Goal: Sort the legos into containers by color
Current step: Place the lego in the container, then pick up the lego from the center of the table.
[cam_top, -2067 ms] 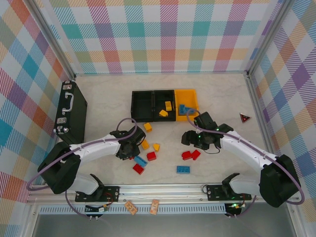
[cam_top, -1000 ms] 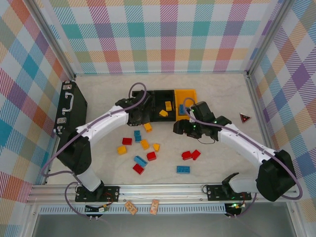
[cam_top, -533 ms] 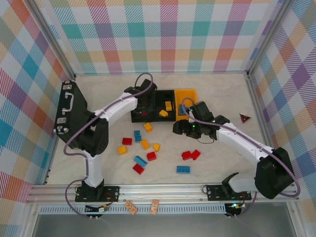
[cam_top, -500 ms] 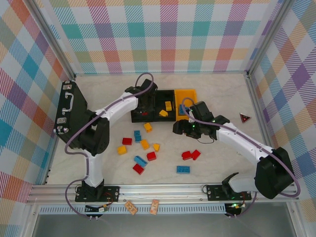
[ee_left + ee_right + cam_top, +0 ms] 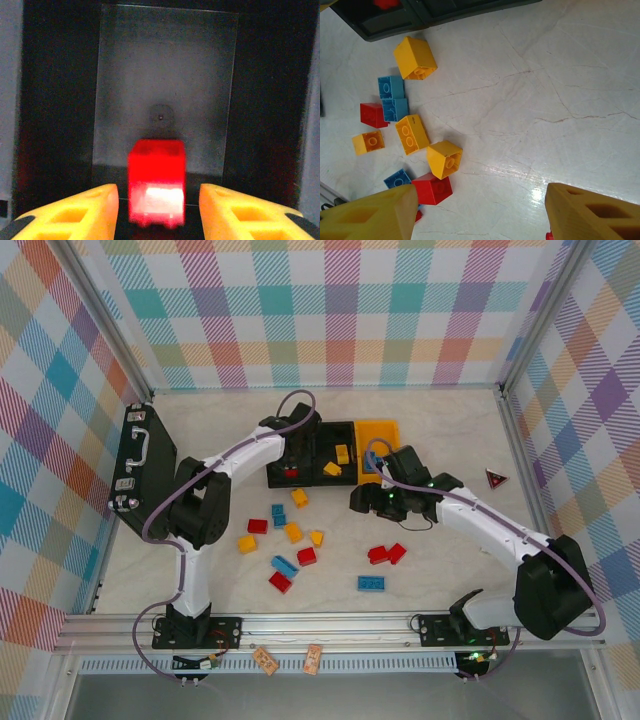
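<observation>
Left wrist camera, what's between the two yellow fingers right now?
A red brick is between the fingers of the left gripper, touching neither, inside a black bin; the left wrist view shows it.

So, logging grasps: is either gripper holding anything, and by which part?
Nothing. The red brick is loose between the left gripper's open fingers; the right gripper is empty.

Your left claw (image 5: 159, 200) sits over the end bin (image 5: 160, 60) of the row. One brick (image 5: 156, 180) lies inside it, between the fingers (image 5: 80, 210), touching neither. Ahead of your right claw (image 5: 480, 200), off to its left, loose bricks (image 5: 410, 132) cluster on the table (image 5: 545, 100), with the bin row (image 5: 445, 12) beyond them.
</observation>
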`<action>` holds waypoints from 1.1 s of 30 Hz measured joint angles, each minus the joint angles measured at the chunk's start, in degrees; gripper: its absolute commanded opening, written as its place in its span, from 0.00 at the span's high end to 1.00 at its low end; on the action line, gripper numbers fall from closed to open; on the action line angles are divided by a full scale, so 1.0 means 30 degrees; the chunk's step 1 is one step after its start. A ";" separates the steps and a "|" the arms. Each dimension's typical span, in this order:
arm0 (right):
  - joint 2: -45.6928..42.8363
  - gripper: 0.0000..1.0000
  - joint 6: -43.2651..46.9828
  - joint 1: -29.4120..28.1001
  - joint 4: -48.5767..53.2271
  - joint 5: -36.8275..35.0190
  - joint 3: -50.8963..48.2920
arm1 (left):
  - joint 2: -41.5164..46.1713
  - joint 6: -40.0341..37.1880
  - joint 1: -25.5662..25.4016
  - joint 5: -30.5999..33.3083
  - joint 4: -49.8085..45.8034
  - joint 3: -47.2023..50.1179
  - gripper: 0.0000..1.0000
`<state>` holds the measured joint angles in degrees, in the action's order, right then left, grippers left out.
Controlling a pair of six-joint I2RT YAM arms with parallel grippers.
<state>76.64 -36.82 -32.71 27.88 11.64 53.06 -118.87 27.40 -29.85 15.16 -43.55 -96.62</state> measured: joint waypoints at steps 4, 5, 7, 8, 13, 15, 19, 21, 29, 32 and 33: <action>0.0066 0.32 0.0000 0.0000 0.0000 0.0000 0.0000 | 0.0000 0.0000 0.0000 -0.0015 -0.0007 0.0000 0.51; 0.0066 0.32 0.0000 0.0000 -0.0007 0.0000 0.0000 | 0.0000 0.0000 0.0000 -0.0022 0.0000 0.0000 0.51; 0.0066 0.31 0.0000 0.0000 0.0000 0.0000 0.0000 | 0.0000 0.0000 0.0000 -0.0051 -0.0007 0.0000 0.51; 0.0066 0.31 0.0000 0.0000 0.0000 0.0000 0.0000 | 0.0036 -0.0007 0.0000 -0.0102 -0.0007 0.0007 0.50; 0.0036 0.31 0.0000 0.0000 0.0015 -0.0007 0.0000 | 0.1647 0.0000 -0.0007 -0.0685 0.0117 0.1297 0.49; 0.0007 0.31 0.0007 0.0000 0.0058 -0.0007 0.0000 | 0.2718 0.0007 -0.0007 -0.0882 0.0153 0.1989 0.49; -0.0226 0.31 0.0066 0.0000 0.0240 -0.0117 -0.0007 | 0.5129 0.0015 -0.0044 -0.1326 0.0226 0.3439 0.48; -0.0430 0.31 0.0109 0.0000 0.0444 -0.0262 -0.0007 | 0.6091 0.0015 -0.0066 -0.1530 0.0219 0.4109 0.48; -0.0925 0.31 0.0299 0.0000 0.1727 -0.1333 -0.0080 | 0.9085 0.0066 -0.0299 -0.2528 0.0357 0.7322 0.47; -0.0962 0.32 0.0357 0.0000 0.2084 -0.1603 -0.0386 | 1.0091 0.0073 -0.0474 -0.2914 0.0583 0.8539 0.47; -0.0962 0.32 0.0372 0.0000 0.2193 -0.1690 -0.0517 | 1.0426 0.0124 -0.0532 -0.3053 0.0627 0.8881 0.45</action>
<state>73.76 -35.70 -32.71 34.46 6.57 51.51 -87.59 27.77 -31.44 6.00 -41.67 -69.97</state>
